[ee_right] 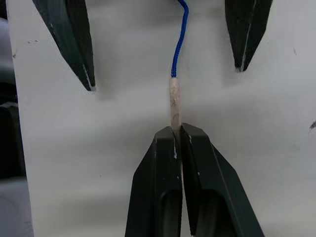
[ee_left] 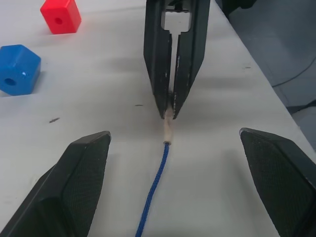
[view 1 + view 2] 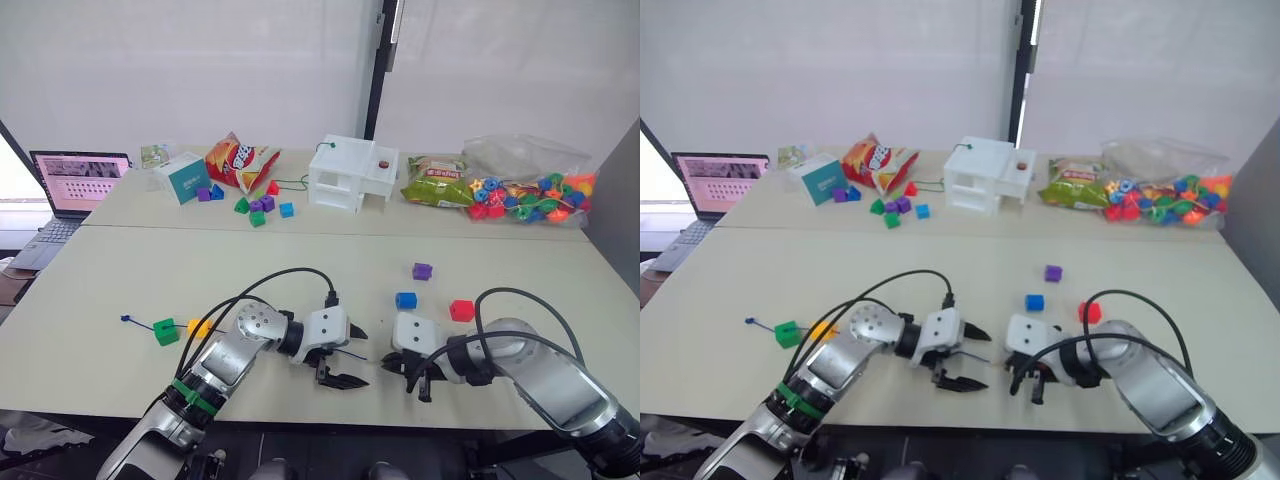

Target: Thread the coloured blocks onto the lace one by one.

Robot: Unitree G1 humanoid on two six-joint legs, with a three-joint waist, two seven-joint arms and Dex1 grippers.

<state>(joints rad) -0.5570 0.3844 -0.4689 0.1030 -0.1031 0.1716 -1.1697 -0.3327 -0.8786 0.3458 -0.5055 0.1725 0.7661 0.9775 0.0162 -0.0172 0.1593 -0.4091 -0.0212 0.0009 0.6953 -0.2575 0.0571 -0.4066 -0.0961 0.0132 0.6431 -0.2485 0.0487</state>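
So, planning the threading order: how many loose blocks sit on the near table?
3: purple, blue and red toward the right; green and yellow toward the left are already on the lace.

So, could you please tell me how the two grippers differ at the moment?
The right gripper has its jaws shut on the pale tip of the lace; the left gripper has its jaws wide open, straddling the lace without touching it. Both sit low over the table near its front edge, facing each other.

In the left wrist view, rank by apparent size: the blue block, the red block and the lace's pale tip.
1. Blue block, largest as seen, though it lies nearer the camera than the red one, so true size is unsure.
2. Red block.
3. Pale tip of the lace, partly hidden in the right hand.
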